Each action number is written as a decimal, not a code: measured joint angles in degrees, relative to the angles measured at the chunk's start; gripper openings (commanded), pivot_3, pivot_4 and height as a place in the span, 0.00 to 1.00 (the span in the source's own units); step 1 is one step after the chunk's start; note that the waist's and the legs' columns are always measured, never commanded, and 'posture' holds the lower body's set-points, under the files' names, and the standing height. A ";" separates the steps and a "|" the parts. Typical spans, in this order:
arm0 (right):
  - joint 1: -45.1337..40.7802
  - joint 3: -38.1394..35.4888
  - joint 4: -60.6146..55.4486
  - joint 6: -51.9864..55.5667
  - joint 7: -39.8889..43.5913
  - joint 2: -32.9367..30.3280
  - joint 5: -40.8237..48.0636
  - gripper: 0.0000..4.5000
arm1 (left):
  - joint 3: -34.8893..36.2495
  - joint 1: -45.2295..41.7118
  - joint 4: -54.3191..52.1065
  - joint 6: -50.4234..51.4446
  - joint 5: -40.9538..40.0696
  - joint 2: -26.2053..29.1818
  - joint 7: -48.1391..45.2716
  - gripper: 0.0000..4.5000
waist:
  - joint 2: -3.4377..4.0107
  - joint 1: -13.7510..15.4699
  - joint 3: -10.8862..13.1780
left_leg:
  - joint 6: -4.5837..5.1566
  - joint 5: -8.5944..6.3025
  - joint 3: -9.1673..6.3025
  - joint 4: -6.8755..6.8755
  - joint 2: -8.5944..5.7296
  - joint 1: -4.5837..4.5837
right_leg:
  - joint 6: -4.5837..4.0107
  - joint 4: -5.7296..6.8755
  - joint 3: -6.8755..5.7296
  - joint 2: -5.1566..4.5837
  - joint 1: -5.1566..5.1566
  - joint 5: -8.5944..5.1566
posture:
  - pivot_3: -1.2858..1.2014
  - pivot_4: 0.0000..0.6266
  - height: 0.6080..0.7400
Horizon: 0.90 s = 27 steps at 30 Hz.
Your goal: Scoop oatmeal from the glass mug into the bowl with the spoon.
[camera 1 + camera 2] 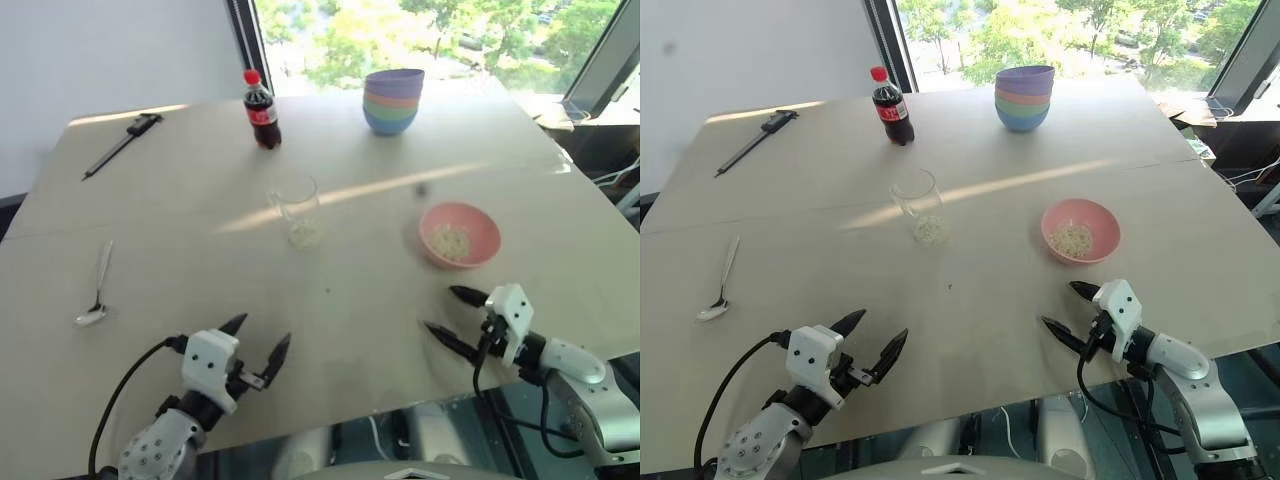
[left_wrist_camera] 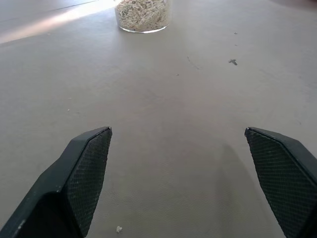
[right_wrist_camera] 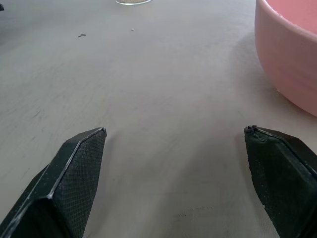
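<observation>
Both your grippers (image 1: 868,343) (image 1: 1072,308) hang wide open and empty, so reach left for the spoon (image 1: 720,283) first

Near table (image 1: 970,330): bare surface is being left open between left gripper (image 1: 869,345) and right gripper (image 1: 1068,310), both with jaws spread
Centre: passage is being narrowed by glass mug (image 1: 917,205)
Right: pink bowl (image 1: 1080,229) is standing just ahead of the right gripper
Left edge: spoon (image 1: 720,281) is lying apart, reachable unobstructed
Far side: cola bottle (image 1: 889,107), stacked bowls (image 1: 1024,98) and black tool (image 1: 755,140) are being kept well clear
</observation>
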 measured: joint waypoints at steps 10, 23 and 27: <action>-0.68 -0.16 1.41 0.16 1.08 -0.72 0.34 1.00 | 0.12 1.91 0.06 -2.01 0.12 0.54 -1.13 0.99 | -0.01 0.04 0.01 | 0.01 0.00 0.02 0.00 0.01 0.00 | 0.00 0.00 0.02 0.01 0.00 -0.01 | 0.52 0.24 1.00; -1.81 0.22 0.49 1.46 1.47 -0.96 0.87 1.00 | 0.50 2.99 0.05 -2.31 0.16 0.09 -0.62 0.99 | -0.03 0.02 0.02 | 0.01 0.00 0.04 0.00 0.01 0.00 | 0.01 0.00 0.04 0.01 -0.01 -0.01 | 0.52 0.24 1.00; -1.88 0.26 -0.86 2.58 2.10 -1.28 1.41 1.00 | 0.57 3.31 0.01 -2.23 0.04 -0.46 0.11 0.99 | -0.04 0.00 0.03 | 0.01 -0.01 0.05 0.00 0.01 0.00 | 0.01 0.00 0.05 0.01 -0.01 -0.01 | 0.52 0.24 1.00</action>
